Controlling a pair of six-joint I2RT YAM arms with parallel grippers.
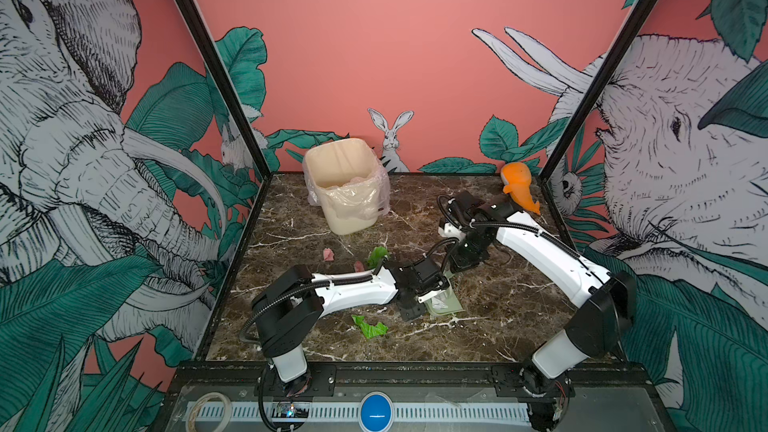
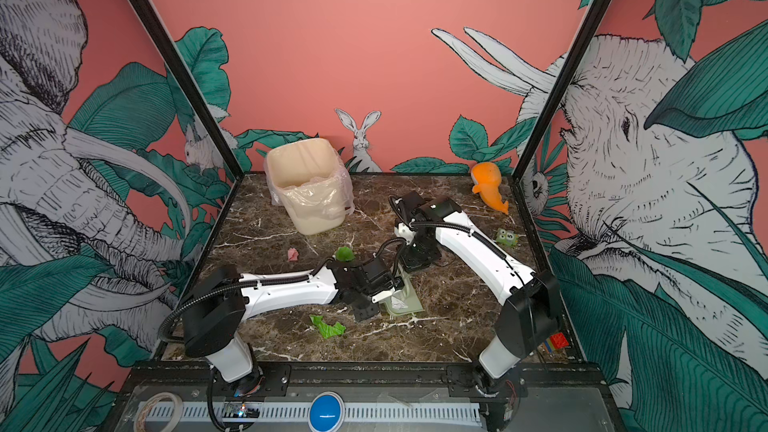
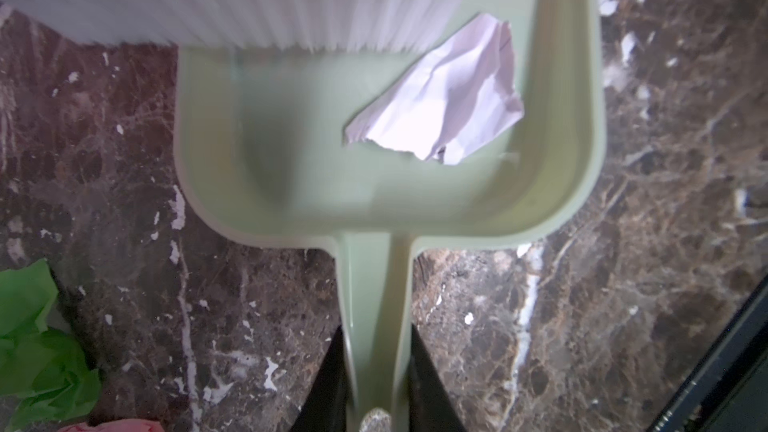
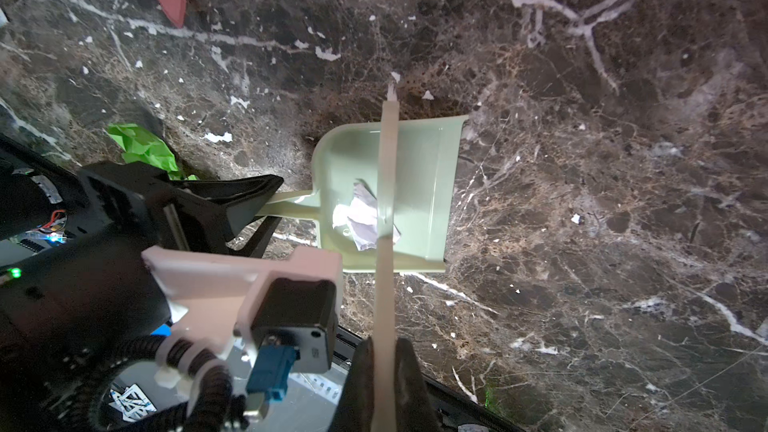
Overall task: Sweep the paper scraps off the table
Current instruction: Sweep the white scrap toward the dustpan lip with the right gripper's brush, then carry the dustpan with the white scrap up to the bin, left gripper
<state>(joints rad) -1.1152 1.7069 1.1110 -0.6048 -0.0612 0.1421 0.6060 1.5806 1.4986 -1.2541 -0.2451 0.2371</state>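
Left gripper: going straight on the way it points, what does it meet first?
The left gripper is shut on the dustpan handle and points down; what comes first that way can't be told, as depth is unclear.

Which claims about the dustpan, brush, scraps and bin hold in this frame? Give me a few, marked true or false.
1. A white paper scrap lies in the dustpan. True.
2. The left gripper holds the brush. False: it is shut on the dustpan's handle; the right gripper holds the brush.
3. Every scrap is off the table. False: a green scrap and a pink scrap lie on it.
4. The orange toy sits inside the bin. False: it lies at the table's far right corner, apart from the bin.
5. The bin has a clear plastic liner. True.
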